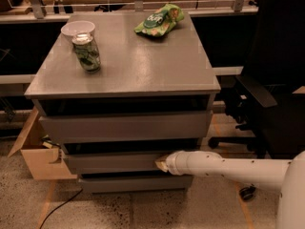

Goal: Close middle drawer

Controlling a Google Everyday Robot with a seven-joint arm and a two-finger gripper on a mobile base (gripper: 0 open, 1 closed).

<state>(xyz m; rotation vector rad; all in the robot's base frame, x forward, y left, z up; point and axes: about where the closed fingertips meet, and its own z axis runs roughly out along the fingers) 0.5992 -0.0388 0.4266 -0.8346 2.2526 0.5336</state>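
The middle drawer [114, 162] is a wide grey front strip, second of three in the grey cabinet [128, 75]. It sits pushed in, nearly flush with the drawer fronts above and below, and its tray is hidden. My gripper [161, 163] at the end of the white arm [228, 168] presses against the right part of that front strip. The arm reaches in from the lower right.
On the cabinet top stand a white bowl [77, 28], a green can [86, 53] and a green chip bag [159, 19]. A black office chair [274, 80] stands at the right. A cardboard box [38, 151] sits on the floor at the left, with a cable [62, 206] nearby.
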